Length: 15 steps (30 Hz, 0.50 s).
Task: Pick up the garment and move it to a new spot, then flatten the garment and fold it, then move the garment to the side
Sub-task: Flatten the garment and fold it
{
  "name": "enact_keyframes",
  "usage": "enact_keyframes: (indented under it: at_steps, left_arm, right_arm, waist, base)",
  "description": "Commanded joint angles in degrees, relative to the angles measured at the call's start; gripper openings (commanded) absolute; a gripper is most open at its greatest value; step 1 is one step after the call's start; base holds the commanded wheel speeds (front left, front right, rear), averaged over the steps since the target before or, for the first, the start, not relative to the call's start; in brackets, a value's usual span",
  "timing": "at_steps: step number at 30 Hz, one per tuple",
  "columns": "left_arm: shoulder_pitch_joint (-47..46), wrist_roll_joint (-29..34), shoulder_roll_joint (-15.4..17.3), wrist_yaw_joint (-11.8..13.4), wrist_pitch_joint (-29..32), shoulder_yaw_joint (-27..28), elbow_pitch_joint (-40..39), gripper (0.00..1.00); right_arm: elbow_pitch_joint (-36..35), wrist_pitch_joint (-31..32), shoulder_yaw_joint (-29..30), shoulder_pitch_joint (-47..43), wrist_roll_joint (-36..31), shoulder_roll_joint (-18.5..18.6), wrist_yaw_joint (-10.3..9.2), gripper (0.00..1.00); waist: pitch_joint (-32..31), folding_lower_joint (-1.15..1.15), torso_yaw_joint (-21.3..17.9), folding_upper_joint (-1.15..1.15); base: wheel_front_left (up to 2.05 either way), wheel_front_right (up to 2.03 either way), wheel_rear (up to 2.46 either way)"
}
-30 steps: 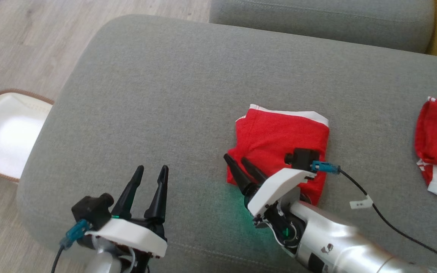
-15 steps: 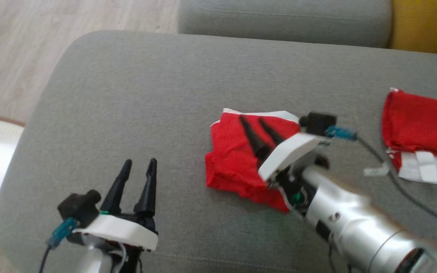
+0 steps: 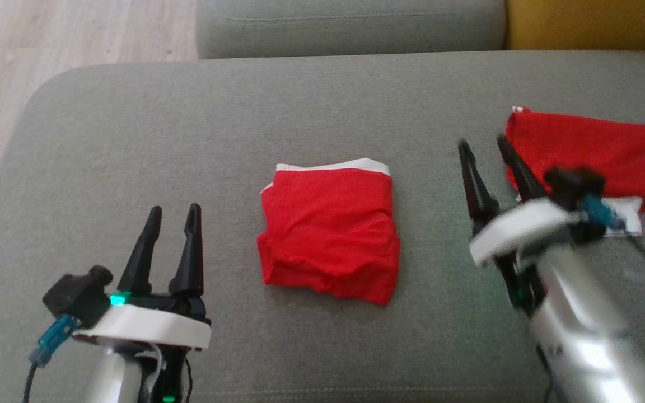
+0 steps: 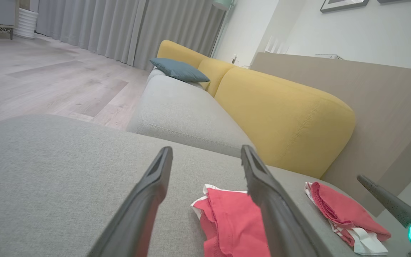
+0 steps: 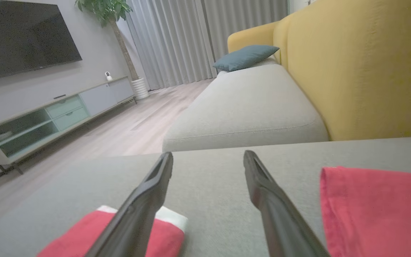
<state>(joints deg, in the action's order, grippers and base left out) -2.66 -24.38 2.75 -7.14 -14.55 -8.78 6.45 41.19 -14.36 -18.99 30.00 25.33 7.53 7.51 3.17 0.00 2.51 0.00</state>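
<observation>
Pulling back from the folded red garment with white trim, the right gripper now hangs beside it, fingers spread and empty.
Folding looks finished. The garment lies mid grey fabric cushion, still to be moved aside. The left gripper is open and holds nothing. A second red garment lies to the right, and neither is in a container.

A folded red garment is laid mid-way on the grey cushion; a second red garment is spread well apart, rightward.
</observation>
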Motion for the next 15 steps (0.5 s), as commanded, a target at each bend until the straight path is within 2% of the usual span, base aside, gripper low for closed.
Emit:
enact_keyframes:
  at_steps: [1,4,7,15]
  left_arm:
    - [-2.94,-0.13,0.13,-0.35,-0.45,2.20,-2.37,1.00]
    - [-2.82,-0.07,0.13,-0.35,-0.45,2.46,-2.47,1.00]
    - [-2.51,-0.01,0.13,-0.35,-0.45,2.71,-2.42,1.00]
    - [-0.66,0.13,0.13,-0.35,-0.45,2.80,-1.71,1.00]
  right_arm:
    - [-4.47,-0.63,2.19,-2.43,-4.13,-1.95,-0.02,1.00]
    - [-11.90,-0.63,8.19,-9.10,-13.22,-3.72,-0.02,1.00]
    - [-17.40,-0.63,11.22,-14.35,-18.09,-4.48,-0.02,1.00]
    - [-23.73,-0.63,12.15,-21.01,-16.97,-4.64,-0.02,1.00]
  waist:
    - [0.18,0.00,-0.97,0.00]
    - [0.18,0.00,-1.90,0.00]
    - [0.08,0.00,-2.59,0.00]
    - [-0.43,0.00,-3.59,0.00]
  base:
    - [0.00,0.00,0.00]
    - [0.00,0.00,0.00]
    - [0.00,0.00,0.00]
    - [0.00,0.00,0.00]
